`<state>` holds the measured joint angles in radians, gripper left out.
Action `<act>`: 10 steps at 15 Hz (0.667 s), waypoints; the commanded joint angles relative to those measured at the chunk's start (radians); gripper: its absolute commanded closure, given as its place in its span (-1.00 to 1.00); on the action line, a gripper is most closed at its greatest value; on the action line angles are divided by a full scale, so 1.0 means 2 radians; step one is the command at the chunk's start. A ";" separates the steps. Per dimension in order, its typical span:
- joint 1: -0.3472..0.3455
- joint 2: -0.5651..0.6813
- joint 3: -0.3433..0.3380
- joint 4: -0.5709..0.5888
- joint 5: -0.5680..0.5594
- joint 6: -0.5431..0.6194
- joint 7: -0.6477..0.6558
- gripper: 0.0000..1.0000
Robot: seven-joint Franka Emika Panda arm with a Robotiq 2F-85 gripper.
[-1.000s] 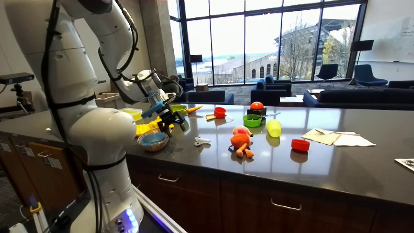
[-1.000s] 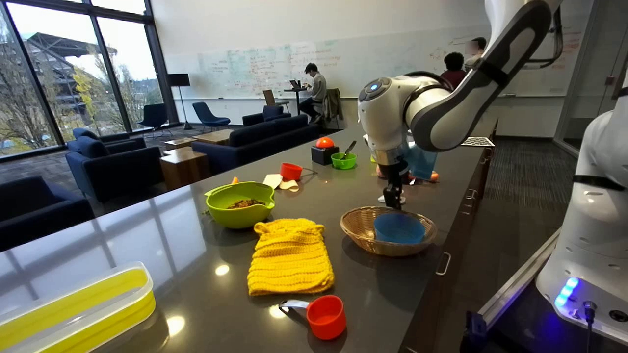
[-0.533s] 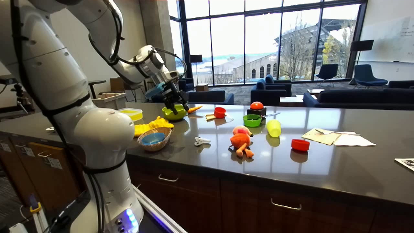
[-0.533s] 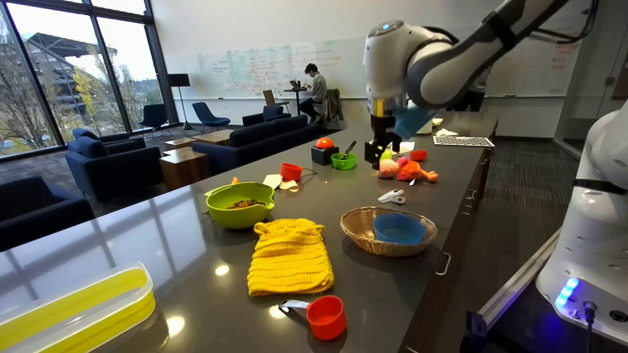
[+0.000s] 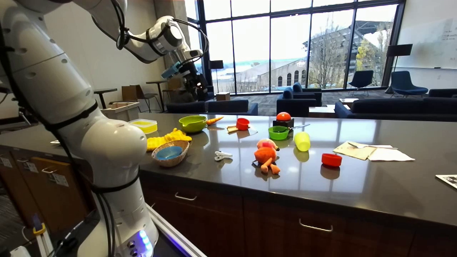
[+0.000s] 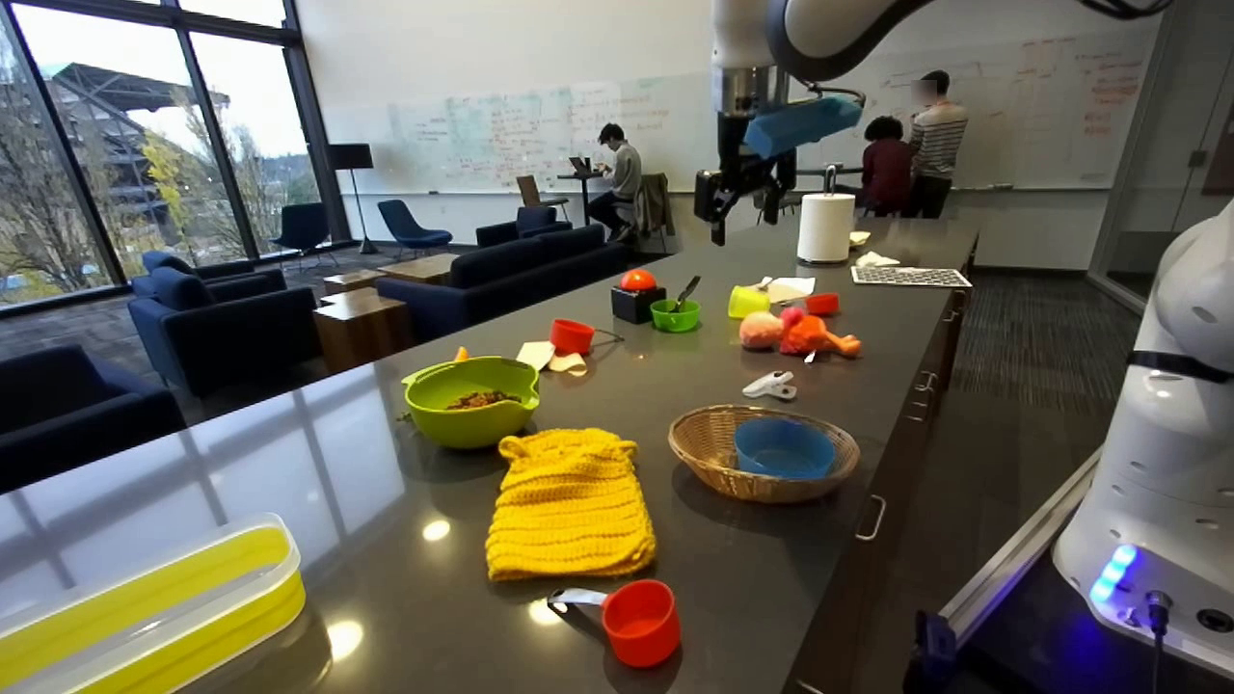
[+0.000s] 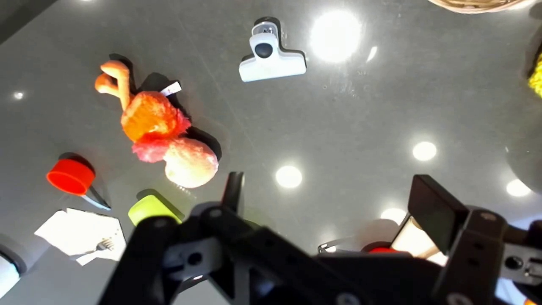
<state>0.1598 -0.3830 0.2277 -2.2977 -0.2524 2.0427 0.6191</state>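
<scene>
So the hand [image 7: 334,195] hangs in mid-air over a dark glossy tabletop [image 7: 360,114], opened out wide with nothing in its grip. In the wrist view, the closest stuff is a fuzzy orange-and-pink plush bird [image 7: 154,123] lying left of centre, a white plastic clip with a round black spot [image 7: 275,64] up top near the middle, and a yellow-green plastic cup [image 7: 148,208] at lower left, partly hidden behind the hand.

What I'd worry about: the cup looks like it's on its side, so if it gets nudged on the way down it could roll off. The plush bird is probably soft, so a pinch on just those skinny legs might slip. The clip lies flat, meaning too low a dip could scrape the tabletop, and the glare spots [image 7: 336,36] don't help with judging height. In an exterior view a white paper roll [image 6: 825,229] stands right by the hand, upper right of the frame; can't tell the real depth, but a sideways swing could bump it if it's actually close. The oval wicker basket [image 6: 709,474] holding a translucent blue bowl [image 6: 786,466], lower right, is well apart.
</scene>
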 commanded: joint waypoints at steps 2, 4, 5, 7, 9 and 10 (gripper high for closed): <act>-0.006 0.012 0.018 0.062 0.037 -0.002 0.017 -1.00; -0.009 0.027 0.031 0.120 0.057 -0.006 0.052 -1.00; -0.010 0.035 0.038 0.151 0.066 -0.011 0.072 -1.00; -0.012 0.064 0.056 0.219 0.075 -0.015 0.126 -1.00; -0.011 0.098 0.074 0.280 0.074 -0.030 0.193 -1.00; -0.006 0.116 0.080 0.309 0.073 -0.053 0.219 -1.00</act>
<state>0.1547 -0.2846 0.3402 -1.8734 -0.1185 2.0335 0.9137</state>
